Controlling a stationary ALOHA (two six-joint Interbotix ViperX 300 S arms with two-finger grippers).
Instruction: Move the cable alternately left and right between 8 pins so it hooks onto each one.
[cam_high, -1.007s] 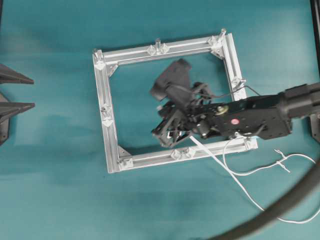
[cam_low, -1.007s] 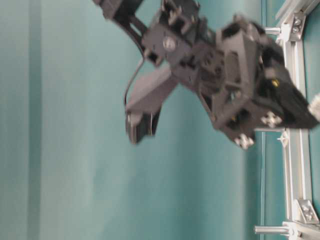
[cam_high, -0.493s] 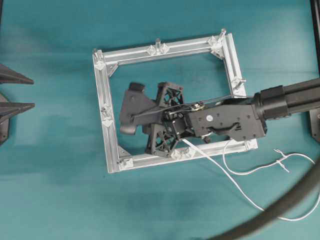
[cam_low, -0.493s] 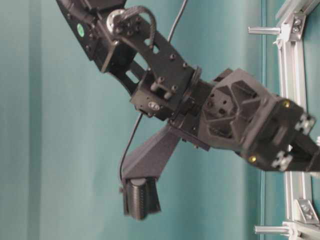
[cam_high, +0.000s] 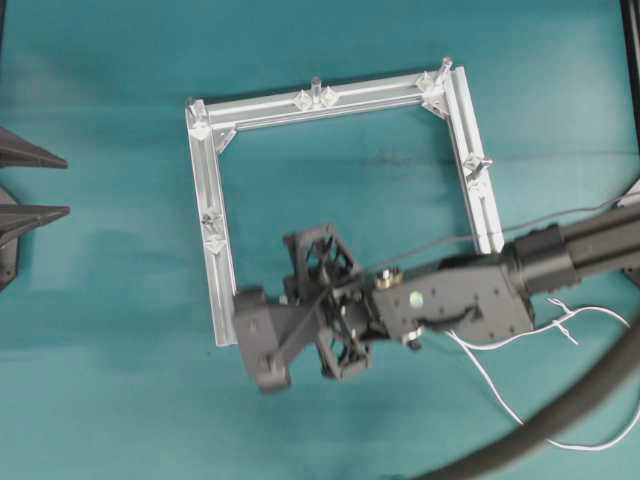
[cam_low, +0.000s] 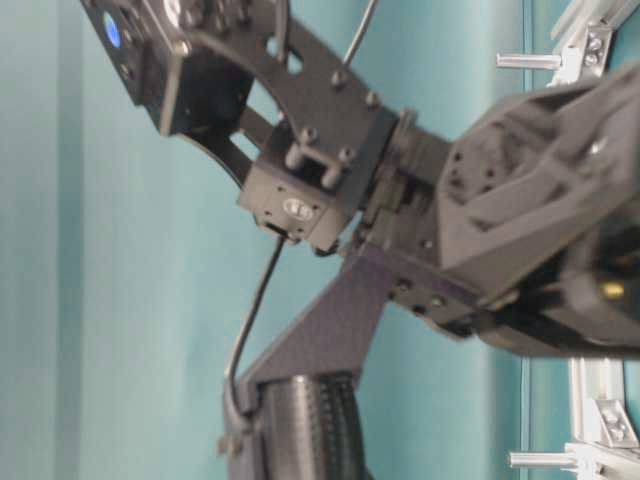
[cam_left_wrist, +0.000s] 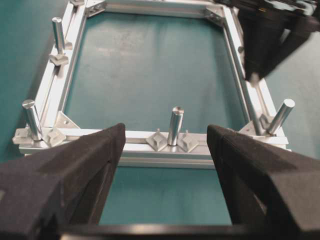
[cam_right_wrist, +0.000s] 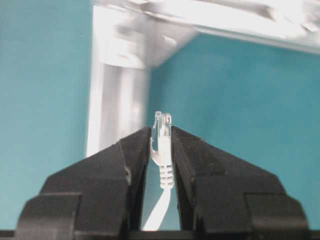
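Observation:
My right gripper (cam_right_wrist: 161, 131) is shut on the cable's (cam_right_wrist: 163, 172) clear plug (cam_right_wrist: 162, 122), whose tip sticks out past the fingertips. Overhead, the right gripper (cam_high: 320, 312) hangs over the frame's (cam_high: 215, 170) lower bar, near its lower left corner. The cable (cam_high: 500, 345) trails off to the right in loose white loops. Pins stand on the frame, such as those on the top bar (cam_high: 315, 86), the right bar (cam_high: 485, 160) and the left bar (cam_high: 208, 215). My left gripper (cam_left_wrist: 165, 132) is open and holds nothing, facing the left-bar pin (cam_left_wrist: 175, 124) from outside the frame.
A thick dark grey hose (cam_high: 560, 420) curves across the lower right of the overhead view. In the table-level view the right arm (cam_low: 330, 130) fills most of the picture, with the frame (cam_low: 590, 400) at the right edge. The teal mat (cam_high: 350, 190) lies inside the frame.
The right gripper has swung from the middle of the frame down and left to the lower bar, carrying the plug and rolling its wrist. The left gripper has not moved.

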